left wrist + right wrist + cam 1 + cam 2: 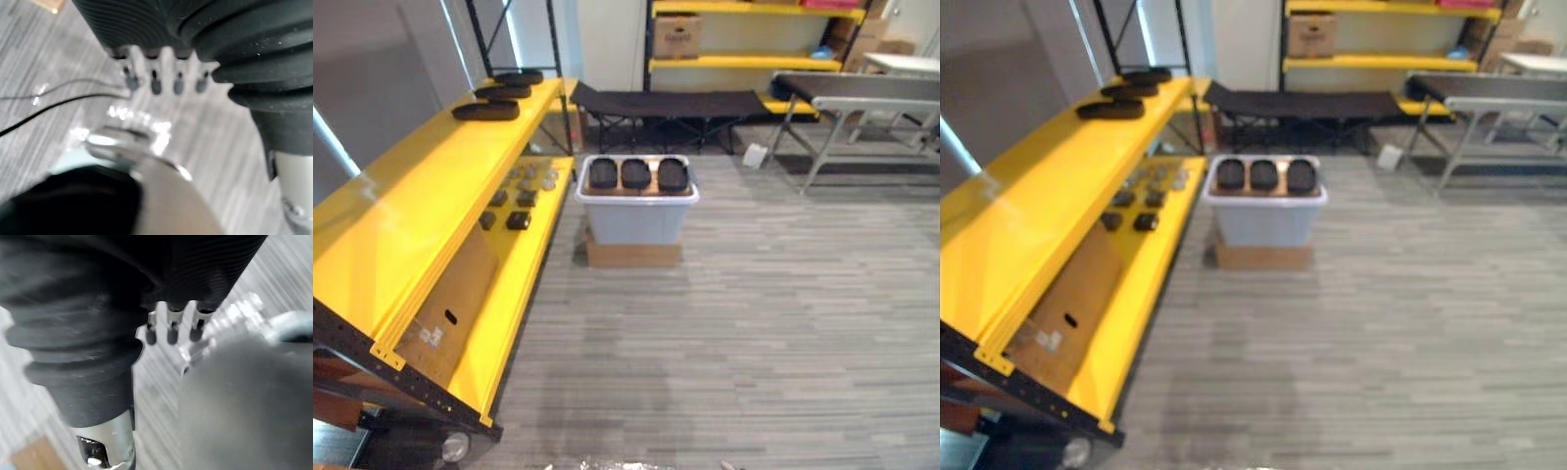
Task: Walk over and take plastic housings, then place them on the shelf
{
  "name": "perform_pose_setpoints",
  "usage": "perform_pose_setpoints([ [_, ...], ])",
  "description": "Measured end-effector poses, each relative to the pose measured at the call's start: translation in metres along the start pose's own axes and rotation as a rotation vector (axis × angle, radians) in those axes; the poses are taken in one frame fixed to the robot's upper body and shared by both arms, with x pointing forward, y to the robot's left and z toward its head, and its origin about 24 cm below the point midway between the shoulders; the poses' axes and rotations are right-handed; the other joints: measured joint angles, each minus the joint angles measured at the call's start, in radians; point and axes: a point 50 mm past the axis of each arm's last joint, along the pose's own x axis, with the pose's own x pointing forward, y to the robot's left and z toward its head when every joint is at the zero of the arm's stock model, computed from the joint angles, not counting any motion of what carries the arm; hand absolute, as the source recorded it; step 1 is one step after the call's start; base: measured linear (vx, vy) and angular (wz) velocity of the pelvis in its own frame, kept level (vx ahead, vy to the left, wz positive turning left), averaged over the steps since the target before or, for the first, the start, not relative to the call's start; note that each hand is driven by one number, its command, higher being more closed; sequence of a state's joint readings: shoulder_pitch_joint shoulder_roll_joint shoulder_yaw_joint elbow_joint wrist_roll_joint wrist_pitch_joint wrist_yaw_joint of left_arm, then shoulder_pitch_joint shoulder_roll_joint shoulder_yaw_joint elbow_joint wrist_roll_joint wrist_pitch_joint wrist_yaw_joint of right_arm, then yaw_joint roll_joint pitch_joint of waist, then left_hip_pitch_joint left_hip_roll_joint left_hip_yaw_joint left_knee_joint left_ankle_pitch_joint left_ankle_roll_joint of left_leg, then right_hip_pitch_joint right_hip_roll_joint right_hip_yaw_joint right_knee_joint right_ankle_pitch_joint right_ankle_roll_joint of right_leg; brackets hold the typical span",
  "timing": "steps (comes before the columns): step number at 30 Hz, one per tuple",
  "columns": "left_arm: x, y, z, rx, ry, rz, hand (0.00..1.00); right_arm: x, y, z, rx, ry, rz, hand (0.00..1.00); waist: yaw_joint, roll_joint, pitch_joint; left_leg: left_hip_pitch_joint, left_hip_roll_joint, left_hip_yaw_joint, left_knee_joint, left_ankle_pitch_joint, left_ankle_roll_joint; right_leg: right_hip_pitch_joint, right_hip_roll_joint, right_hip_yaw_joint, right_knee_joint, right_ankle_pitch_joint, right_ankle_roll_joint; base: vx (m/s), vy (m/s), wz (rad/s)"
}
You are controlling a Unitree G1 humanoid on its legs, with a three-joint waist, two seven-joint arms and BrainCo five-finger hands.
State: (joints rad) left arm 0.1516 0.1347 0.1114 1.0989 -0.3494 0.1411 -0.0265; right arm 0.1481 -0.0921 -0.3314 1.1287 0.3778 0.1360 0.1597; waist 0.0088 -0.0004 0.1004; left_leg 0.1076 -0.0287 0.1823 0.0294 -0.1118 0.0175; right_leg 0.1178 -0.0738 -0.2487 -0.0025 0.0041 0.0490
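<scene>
Three black plastic housings [635, 173] are laid side by side on a pale bin [636, 220], set on a cardboard box [633, 257] beside the yellow shelf [421, 211]. Three more housings [486, 111] are placed on the shelf top. The left hand [155, 81] and right hand [171, 330] are held loosely open above the floor [754, 323], with nothing grasped.

Bright and evenly lit from overhead. Faint reflections across the near end of the top shelf [372, 230], which is still full yellow. Soft sheen on the floor [764, 323]. Only faint shadow at the foot of the bin [636, 220]; deep shade beneath the shelf's near corner.
</scene>
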Motion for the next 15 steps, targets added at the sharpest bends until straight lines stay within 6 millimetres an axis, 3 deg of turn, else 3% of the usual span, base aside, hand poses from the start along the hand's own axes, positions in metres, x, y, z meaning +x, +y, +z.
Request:
perform_pose_setpoints([
  [4,0.001,-0.002,-0.001,-0.009,0.01,-0.003,0.0,0.0,0.001,0.001,0.025,-0.007,-0.008,0.0,-0.004,-0.001,-0.006,0.047,-0.009,0.015,-0.059,0.023,0.007,0.026,0.0,0.0,-0.031,0.002,0.005,0.08,0.032,-0.04],
  [15,0.002,-0.005,0.008,0.009,-0.011,-0.031,0.0,0.006,0.026,0.012,0.054,-0.038,0.052,0.0,-0.01,-0.019,0.021,0.087,-0.025,0.018,-0.106,0.035,0.0,0.057,-0.012,-0.025,-0.042,-0.009,0.036,0.01,0.009,0.04],
])
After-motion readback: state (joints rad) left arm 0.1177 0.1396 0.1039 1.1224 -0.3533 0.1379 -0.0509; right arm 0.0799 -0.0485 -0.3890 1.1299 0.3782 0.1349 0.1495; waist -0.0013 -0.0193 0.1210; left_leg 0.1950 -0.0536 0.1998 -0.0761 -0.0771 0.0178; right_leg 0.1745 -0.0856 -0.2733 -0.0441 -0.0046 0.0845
